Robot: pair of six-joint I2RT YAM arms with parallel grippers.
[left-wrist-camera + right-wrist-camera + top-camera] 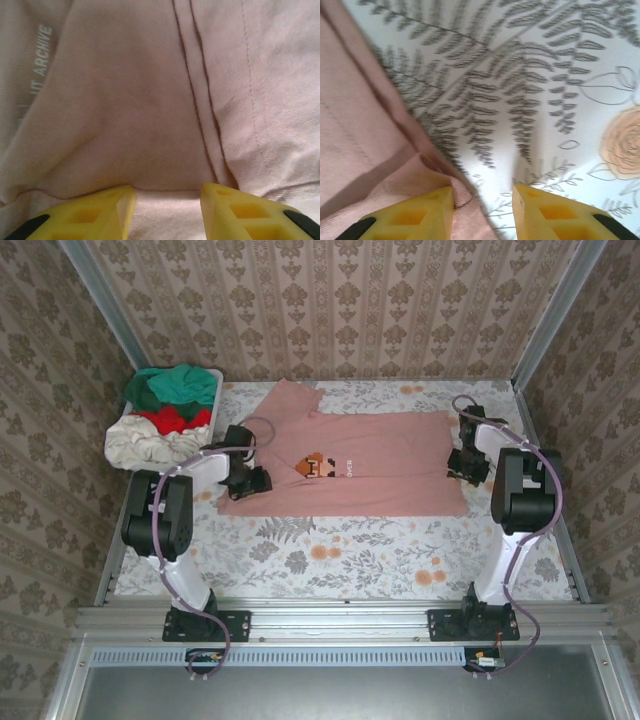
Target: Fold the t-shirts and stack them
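A dusty-pink t-shirt (380, 465) lies spread flat across the floral table, its small pixel print (315, 466) near the middle. My left gripper (258, 480) rests on the shirt's left end. In the left wrist view that gripper (167, 192) stands open, its yellow fingers (112, 205) apart over pink cloth (125, 115) with a seam and white lettering (42, 50). My right gripper (458, 465) sits at the shirt's right edge. It (482, 192) is open too, its left finger over the pink hem (375, 165) and its right finger over bare tablecloth. Teal (175, 385), red (170, 418) and cream (145, 445) shirts fill the basket.
The white laundry basket (217, 378) stands at the back left corner, close to the left arm. Metal frame rails and patterned walls enclose the table (400, 560). Flowered tablecloth (545, 90) shows in front of the pink shirt and to its right.
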